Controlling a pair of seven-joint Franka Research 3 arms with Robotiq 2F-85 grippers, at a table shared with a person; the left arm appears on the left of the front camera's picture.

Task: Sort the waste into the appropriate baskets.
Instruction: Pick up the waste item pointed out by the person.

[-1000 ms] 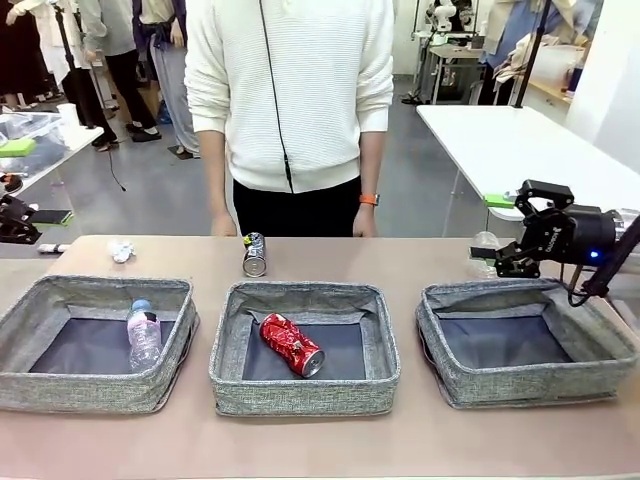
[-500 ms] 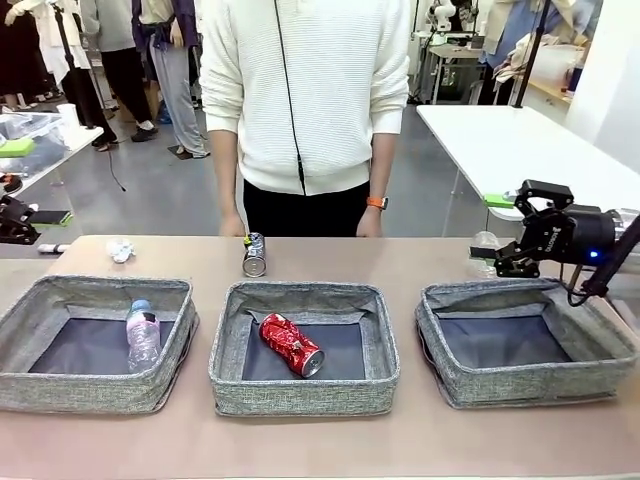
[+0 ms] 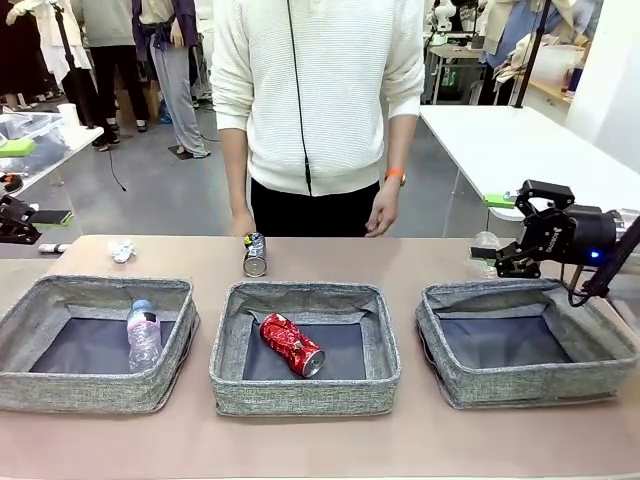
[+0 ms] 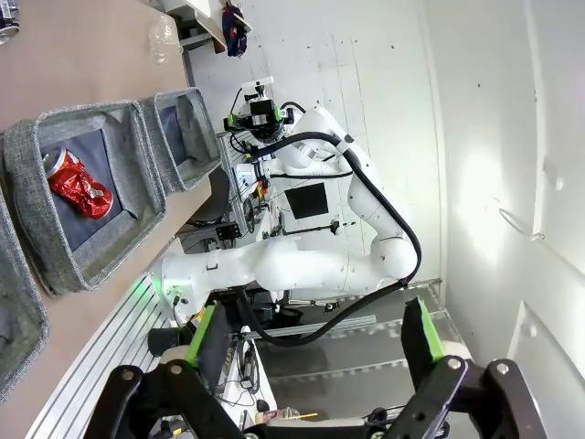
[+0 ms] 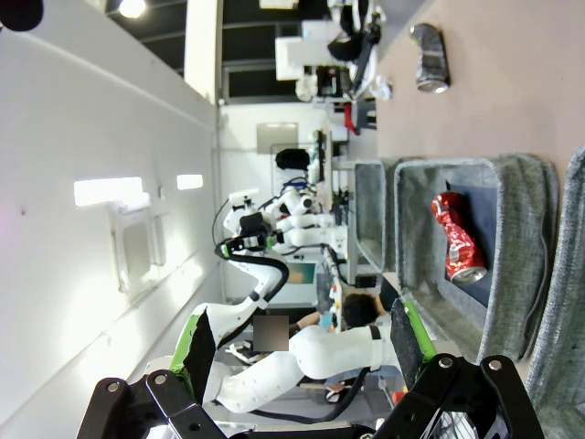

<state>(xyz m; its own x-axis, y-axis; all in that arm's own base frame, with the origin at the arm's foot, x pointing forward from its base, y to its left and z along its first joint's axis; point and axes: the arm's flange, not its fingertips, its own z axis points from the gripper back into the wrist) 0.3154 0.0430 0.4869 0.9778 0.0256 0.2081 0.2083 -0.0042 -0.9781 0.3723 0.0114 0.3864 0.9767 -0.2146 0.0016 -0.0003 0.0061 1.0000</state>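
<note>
right gripper is released, jaws spread wide, nothing between them. it hovers high over the right basket. left gripper is also released and empty, off at the table's left end.

where the waste is:
- clear bottle: on the table beyond the right basket, well below the right gripper's fingertips.
- dark printed can: on its side on the table, well off to the right gripper's left, just beyond the middle basket. a person's hand hangs close behind it.
- paper wad: on the table beyond the left basket, far from the right gripper, on the left gripper's side.
- red can: already in the middle basket.
- blue-capped bottle: already in the left basket.

3 items left, by my read. the clear bottle looks like the next pick.

handling guesses:
- bottle: very light, thin soft walls that cave under squeeze, slick, rolls easily. take it across the mid body with a gentle close.
- dark can: light, thin metal, fairly stiff across its width, will roll. grip across the middle of the barrel, not the ends.
- wad: near weightless and soft. pinch from above, low to the table.
</note>
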